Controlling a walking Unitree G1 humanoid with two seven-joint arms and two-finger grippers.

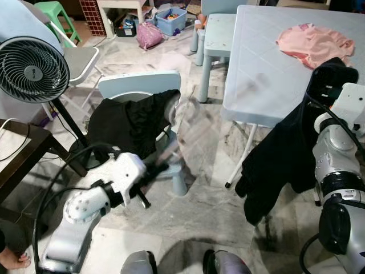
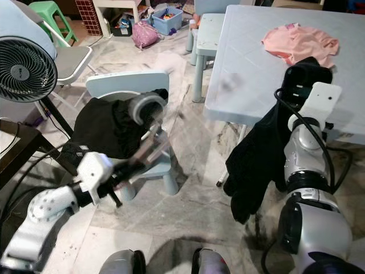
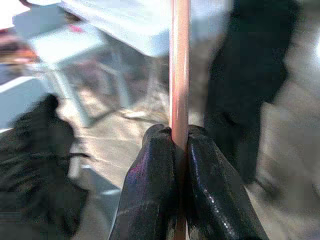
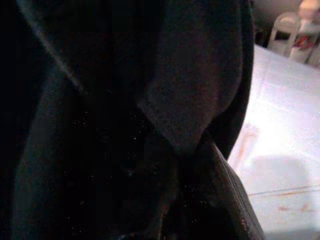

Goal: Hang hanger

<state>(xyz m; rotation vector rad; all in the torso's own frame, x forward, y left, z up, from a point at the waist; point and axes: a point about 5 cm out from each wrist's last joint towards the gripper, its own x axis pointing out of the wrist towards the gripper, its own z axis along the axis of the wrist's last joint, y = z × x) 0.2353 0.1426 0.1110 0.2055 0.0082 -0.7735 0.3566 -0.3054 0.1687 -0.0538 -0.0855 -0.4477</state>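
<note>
A grey marble floor (image 1: pixel 194 205) carries a pale blue worktop (image 1: pixel 268 63) far right, a small chair (image 1: pixel 140 85) centre and a fan (image 1: pixel 31 68) far left.

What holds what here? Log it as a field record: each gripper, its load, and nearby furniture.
left gripper: shut on a thin pinkish hanger rod
right gripper: raised at the table edge, draped by the black garment; fingers hidden
black garment: hangs down toward the floor
small chair: pale blue, a second black cloth draped over it
table: pale, a pink garment lying on it
fan: beside the chair
</note>
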